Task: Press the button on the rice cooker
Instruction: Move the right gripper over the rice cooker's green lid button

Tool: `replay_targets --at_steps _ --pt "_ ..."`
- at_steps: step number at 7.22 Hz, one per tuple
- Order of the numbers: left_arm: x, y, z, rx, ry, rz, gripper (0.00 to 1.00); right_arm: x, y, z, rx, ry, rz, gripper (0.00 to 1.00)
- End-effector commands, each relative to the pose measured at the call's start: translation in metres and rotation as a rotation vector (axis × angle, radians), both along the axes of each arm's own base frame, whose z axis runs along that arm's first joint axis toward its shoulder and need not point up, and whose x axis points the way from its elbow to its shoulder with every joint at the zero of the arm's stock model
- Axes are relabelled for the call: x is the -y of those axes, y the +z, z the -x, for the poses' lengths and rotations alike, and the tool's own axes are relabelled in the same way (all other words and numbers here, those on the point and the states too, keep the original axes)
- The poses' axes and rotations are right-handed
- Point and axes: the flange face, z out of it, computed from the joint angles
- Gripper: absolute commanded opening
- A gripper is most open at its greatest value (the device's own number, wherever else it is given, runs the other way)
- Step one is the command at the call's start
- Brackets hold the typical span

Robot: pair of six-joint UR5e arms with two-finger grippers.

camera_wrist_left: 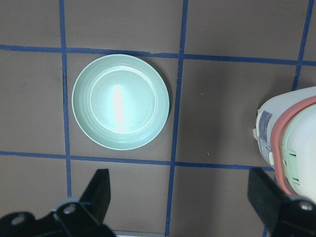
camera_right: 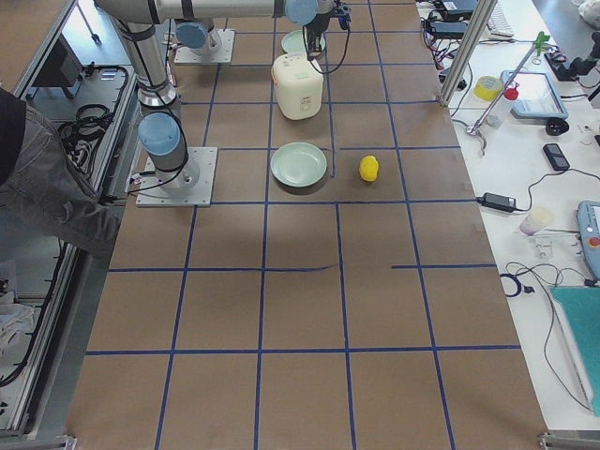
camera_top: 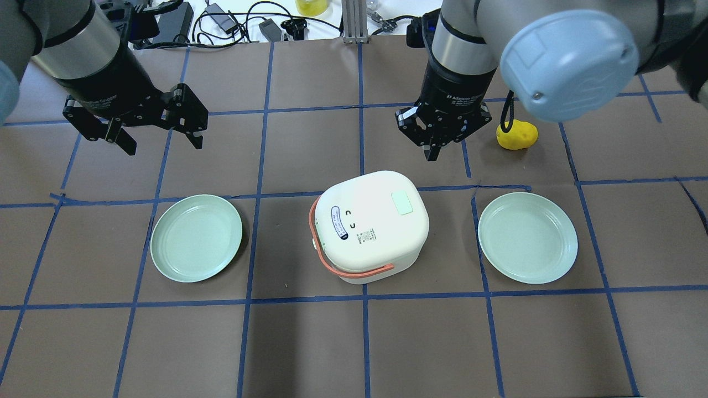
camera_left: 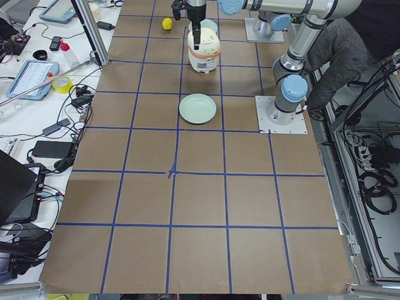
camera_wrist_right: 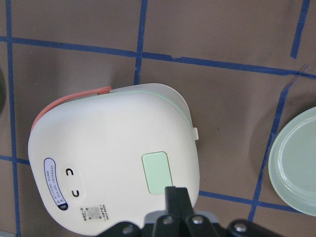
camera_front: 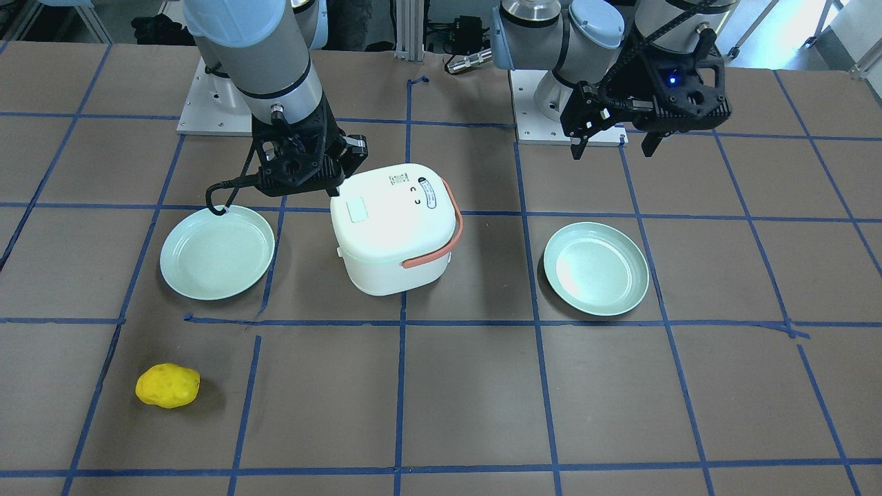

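Pale rounded-rectangle button (camera_top: 402, 203), glossy lid (camera_top: 371, 228)

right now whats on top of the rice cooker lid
A pale button set flush near one edge, an oval label and small printed marks. Nothing loose rests on the lid. The closed lid hides the inside.

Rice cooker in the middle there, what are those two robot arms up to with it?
The right arm's pincer, shut to a single tip, hangs close above the white rice cooker, near the pale button in its lid. It does not seem to be pressing it yet. The left pincer is open and idle, off to the side near a green plate. Neither arm is holding anything.
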Motion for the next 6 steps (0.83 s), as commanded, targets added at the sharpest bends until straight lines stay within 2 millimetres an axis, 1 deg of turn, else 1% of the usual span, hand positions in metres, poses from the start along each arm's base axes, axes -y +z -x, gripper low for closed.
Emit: replay_targets --at_steps 1,3,5,6 --pt "0.001 -0.001 0.000 0.000 0.000 -0.002 1.00 -0.004 -0.034 -0.003 0.020 -0.001 -0.020 0.00" --pt "0.000 0.000 0.000 0.000 0.000 0.000 1.00 -0.004 -0.055 -0.003 0.020 -0.001 -0.017 0.00" --pt "0.000 0.000 0.000 0.000 0.000 0.000 1.00 -0.009 -0.057 -0.011 0.021 0.010 -0.017 0.00" --pt "0.000 0.000 0.000 0.000 0.000 0.000 1.00 -0.008 -0.059 -0.012 0.019 0.008 -0.023 0.00"
